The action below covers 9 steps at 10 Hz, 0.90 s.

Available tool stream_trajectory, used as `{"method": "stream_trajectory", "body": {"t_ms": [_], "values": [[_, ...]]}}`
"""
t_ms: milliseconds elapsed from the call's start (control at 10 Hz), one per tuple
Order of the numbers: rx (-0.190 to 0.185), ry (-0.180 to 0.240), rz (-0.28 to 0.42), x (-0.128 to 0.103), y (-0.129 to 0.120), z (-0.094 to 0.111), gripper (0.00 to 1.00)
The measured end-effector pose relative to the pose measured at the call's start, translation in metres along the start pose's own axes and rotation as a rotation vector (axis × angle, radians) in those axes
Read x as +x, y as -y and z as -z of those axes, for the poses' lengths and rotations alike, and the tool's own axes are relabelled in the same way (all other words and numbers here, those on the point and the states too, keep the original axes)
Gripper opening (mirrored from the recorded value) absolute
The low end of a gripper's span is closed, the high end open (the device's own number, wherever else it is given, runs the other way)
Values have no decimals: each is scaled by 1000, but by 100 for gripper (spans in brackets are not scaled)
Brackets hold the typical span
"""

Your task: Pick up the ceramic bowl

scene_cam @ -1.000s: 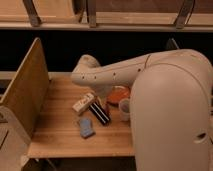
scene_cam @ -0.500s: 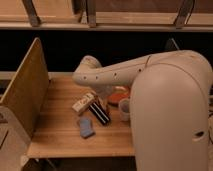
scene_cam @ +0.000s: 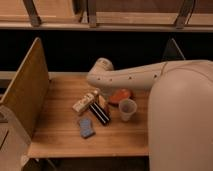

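Reaching arm (scene_cam: 135, 77): a thick, pale limb comes in from the right over the worktop and ends in a rounded joint above the middle of the board.
Claw (scene_cam: 103, 95): it sits in shadow below that rounded joint, pointing down at the worktop. It is just left of the ceramic bowl and above the far end of the small packets.
Claw state: cannot tell whether it is open or closed, because the arm and the shadow cover most of it. Nothing can be seen held in it, and whether it touches anything cannot be made out.
Ceramic bowl (scene_cam: 120, 96): shallow, round and orange-red, it rests upright on the worktop right of centre. Its far edge is tucked under the arm.
Cup (scene_cam: 127, 109): pale and translucent, it stands upright just in front of the bowl. Whether the two touch is unclear.
Tan packet (scene_cam: 85, 101): it lies at a slant to the left of the claw.
Dark packet (scene_cam: 101, 111): an oblong with white stripes, it lies beside the tan packet, between that packet and the cup.
Blue packet (scene_cam: 86, 127): it lies flat nearer the front edge, apart from the others.
Worktop (scene_cam: 55, 135): light wooden boards.
Side panel (scene_cam: 27, 92): a wooden board stands upright along the left edge.
Robot body (scene_cam: 182, 125): a large, pale, rounded shape in the right foreground hides the worktop's right part.
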Motion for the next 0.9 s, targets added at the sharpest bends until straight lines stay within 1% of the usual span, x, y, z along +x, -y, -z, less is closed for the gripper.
{"method": "stream_trajectory", "body": {"t_ms": [100, 200, 300, 400, 600, 700, 900], "values": [[-24, 32, 19, 8, 13, -11, 80], [-39, 54, 37, 18, 26, -23, 80], [-46, 72, 48, 26, 37, -31, 80], [-50, 81, 53, 28, 40, -34, 80], [-51, 83, 60, 26, 38, -34, 80], [-58, 91, 68, 23, 34, -37, 80], [-88, 99, 97, 17, 23, -49, 80]]}}
